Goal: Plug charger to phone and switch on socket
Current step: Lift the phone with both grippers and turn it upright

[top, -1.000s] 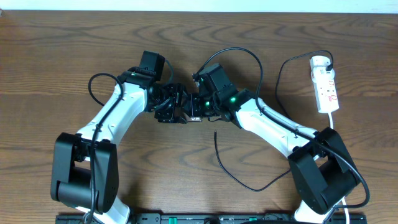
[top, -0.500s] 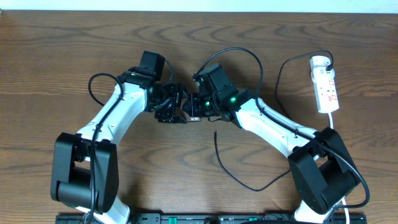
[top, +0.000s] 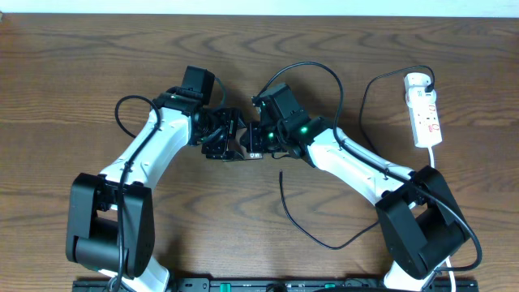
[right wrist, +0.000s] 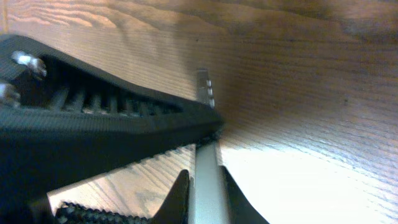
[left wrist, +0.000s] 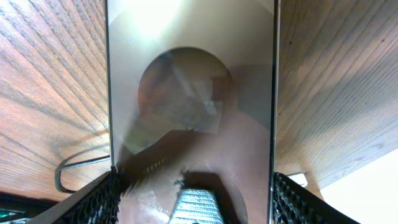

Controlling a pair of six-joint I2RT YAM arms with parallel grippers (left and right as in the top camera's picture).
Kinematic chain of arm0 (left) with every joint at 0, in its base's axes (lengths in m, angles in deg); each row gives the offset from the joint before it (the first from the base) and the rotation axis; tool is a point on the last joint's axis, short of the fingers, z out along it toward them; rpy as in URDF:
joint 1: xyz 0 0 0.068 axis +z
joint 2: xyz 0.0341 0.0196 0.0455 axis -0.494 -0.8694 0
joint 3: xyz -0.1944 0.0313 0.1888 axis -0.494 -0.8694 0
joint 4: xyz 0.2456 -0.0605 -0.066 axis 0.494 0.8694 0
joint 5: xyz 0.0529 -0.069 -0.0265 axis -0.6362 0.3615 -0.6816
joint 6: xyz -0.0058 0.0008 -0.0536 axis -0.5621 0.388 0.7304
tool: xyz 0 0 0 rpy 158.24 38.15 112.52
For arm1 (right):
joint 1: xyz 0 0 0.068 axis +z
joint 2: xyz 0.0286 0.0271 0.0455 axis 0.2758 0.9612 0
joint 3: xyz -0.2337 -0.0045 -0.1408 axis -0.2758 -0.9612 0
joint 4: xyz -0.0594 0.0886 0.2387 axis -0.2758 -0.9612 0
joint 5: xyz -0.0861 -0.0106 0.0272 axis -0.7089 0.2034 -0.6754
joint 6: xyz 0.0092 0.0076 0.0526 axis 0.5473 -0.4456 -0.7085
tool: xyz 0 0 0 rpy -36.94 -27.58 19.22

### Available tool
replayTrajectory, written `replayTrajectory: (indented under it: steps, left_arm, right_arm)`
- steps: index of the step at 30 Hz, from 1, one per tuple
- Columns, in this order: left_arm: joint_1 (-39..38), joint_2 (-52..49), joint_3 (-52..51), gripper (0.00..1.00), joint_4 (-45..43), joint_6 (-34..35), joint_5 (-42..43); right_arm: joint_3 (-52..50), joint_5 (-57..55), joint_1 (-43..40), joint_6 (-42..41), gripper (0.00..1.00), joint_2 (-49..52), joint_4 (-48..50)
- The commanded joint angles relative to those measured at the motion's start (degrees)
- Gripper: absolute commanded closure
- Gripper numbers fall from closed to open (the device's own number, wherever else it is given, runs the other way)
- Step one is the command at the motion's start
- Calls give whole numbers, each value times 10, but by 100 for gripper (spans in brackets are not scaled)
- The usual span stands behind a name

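Note:
The phone is held up between both arms at the table's middle. In the left wrist view its bronze back with the large circle fills the space between the mesh fingers, and my left gripper is shut across its width. The right wrist view shows the phone's thin edge pinched by my right gripper. The charger's free end lies loose on the wood just below the grippers. The socket lies at the far right.
The charger cable curls across the table between the arm bases. A ribbed black finger of the left gripper crosses the right wrist view. The table's back edge runs along the top.
The right gripper's jaws have closed in on the phone's edge. Both arms and the phone have stayed almost in place.

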Motion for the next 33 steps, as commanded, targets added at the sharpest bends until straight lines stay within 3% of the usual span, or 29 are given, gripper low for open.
replayTrajectory:
  steps: [1, 3, 6, 13, 15, 18, 26, 33]
  left_arm:
    - [-2, 18, 17, 93, 2, 4, 10]
    - [-2, 18, 17, 92, 2, 2, 9]
    - [-2, 18, 17, 83, 2, -2, 9]
    - [-2, 18, 17, 43, 2, -9, 9]
    - [-2, 18, 17, 27, 2, -10, 9]
    - [-1, 18, 17, 14, 2, -10, 9]
    - [-1, 18, 17, 10, -12, -15, 14]
    - [0, 18, 17, 9, -77, -18, 27]
  right_arm:
    - [9, 5, 6, 3, 94, 2, 5]
    - [9, 5, 6, 3, 98, 2, 6]
    - [9, 5, 6, 3, 99, 2, 8]
    - [9, 5, 4, 3, 99, 2, 8]
    - [9, 5, -1, 2, 99, 2, 8]
    - [9, 9, -15, 2, 99, 2, 11]
    - [17, 52, -73, -29, 99, 2, 34]
    - [32, 94, -125, -101, 99, 2, 79]
